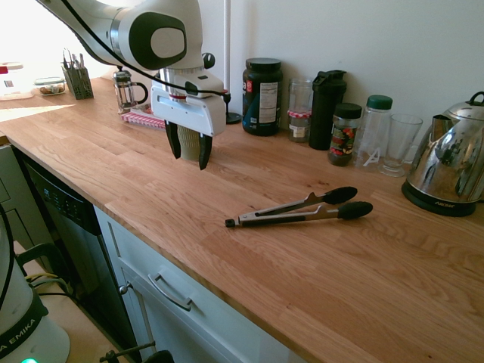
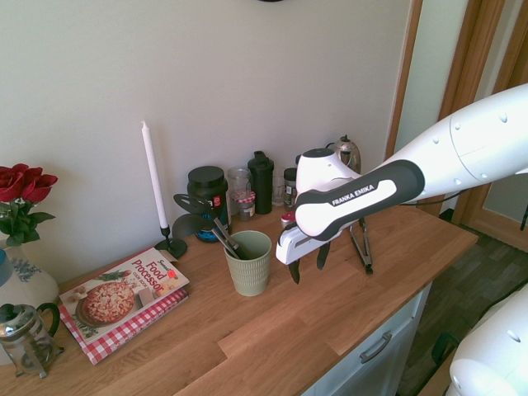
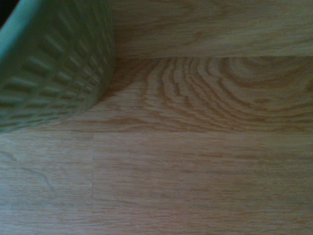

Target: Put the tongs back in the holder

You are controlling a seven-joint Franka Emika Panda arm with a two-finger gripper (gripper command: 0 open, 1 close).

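Gripper [image 1: 190,153] spread, empty, hovering beside sage-green ribbed cup holder [image 2: 250,262]. Slim silver-metal tongs with black tips [image 1: 299,211] flat on wooden counter [image 1: 318,287], well apart. Likely light, stiff, slippery; best pinched mid-arms, squeezing both together.

Single white arm [image 1: 121,26] reaches in from the upper left of the first exterior view; from the right in the second exterior view. Big rounded joint with a dark oval cap sits just above the wrist. Forearm link in the second exterior view slopes down to the left, carrying a dark band with white lettering. Wrist turned so the white hand block points down. Gripper [image 1: 189,150] hangs clear of the surface below, touching nothing. Two dark fingers [image 1: 205,151] point straight down, tapering to tips. Jaws stand apart with a plain gap between them, nothing held. Second exterior view shows the same: gripper [image 2: 308,265] spread, fingertips [image 2: 294,271] downward, empty.
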